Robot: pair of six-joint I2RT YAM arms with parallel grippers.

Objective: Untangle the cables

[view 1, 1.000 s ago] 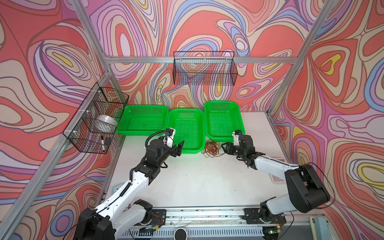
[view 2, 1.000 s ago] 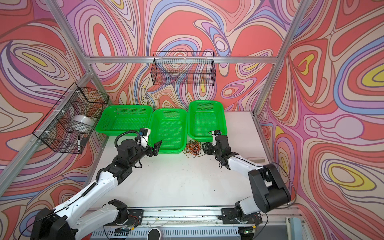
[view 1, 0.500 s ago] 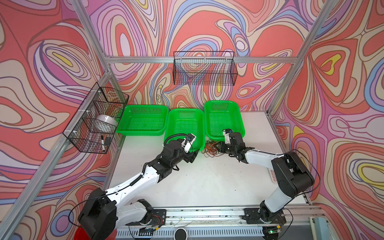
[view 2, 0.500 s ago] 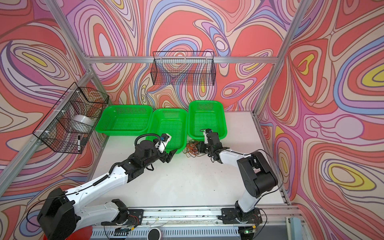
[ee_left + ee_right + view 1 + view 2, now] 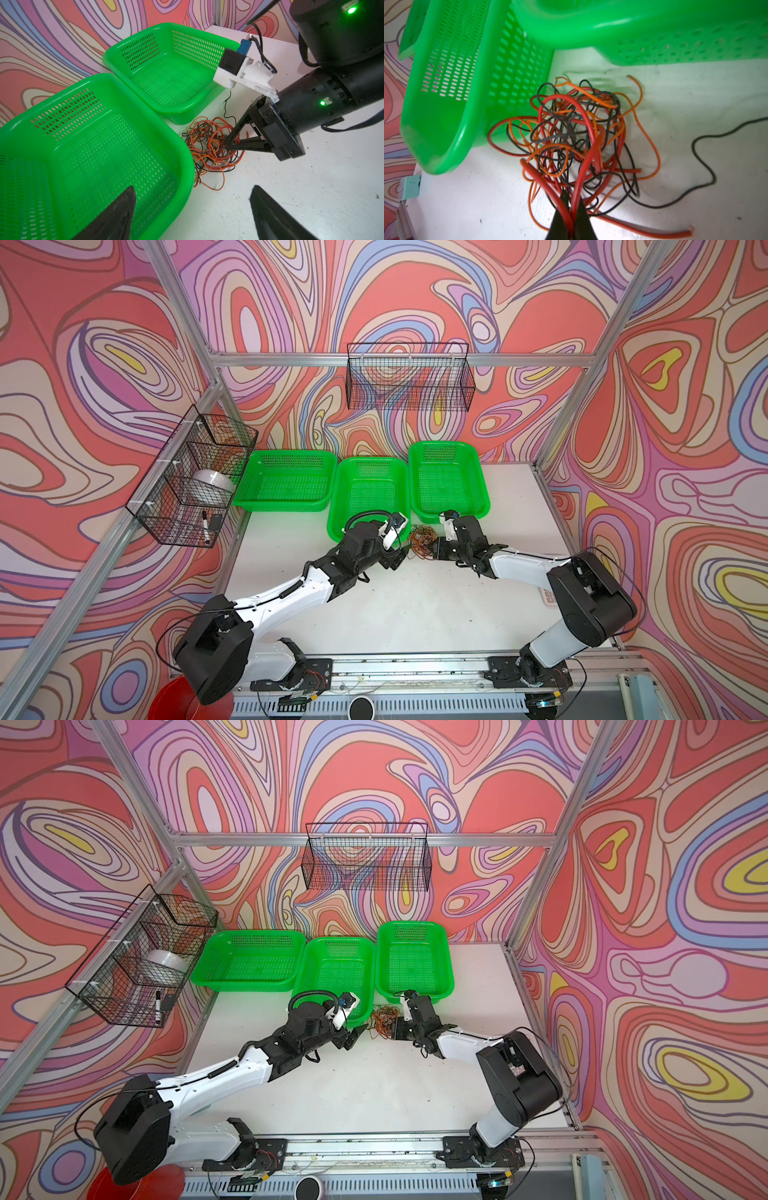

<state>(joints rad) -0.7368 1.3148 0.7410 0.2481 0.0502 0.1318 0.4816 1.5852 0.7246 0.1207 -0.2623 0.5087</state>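
The tangle of thin black, red and orange cables (image 5: 422, 540) lies on the white tabletop (image 5: 415, 605), beside the corner of a green perforated plastic basket (image 5: 446, 124). The right gripper (image 5: 572, 204) is clenched on what seem to be red strands, probably to anchor them. The left gripper (image 5: 192, 187) hovers spread open nearby.

The cables (image 5: 577, 135) — black, red, orange loops — lie tangled, apparently touching a basket (image 5: 446, 83).

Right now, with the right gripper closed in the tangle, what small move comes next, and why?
Probably the left gripper should advance and close on an orange or black strand at the pile's edge. The right gripper is shut on a red cable loop, the left stands open short of the cables, so a second hold would let them pull apart.
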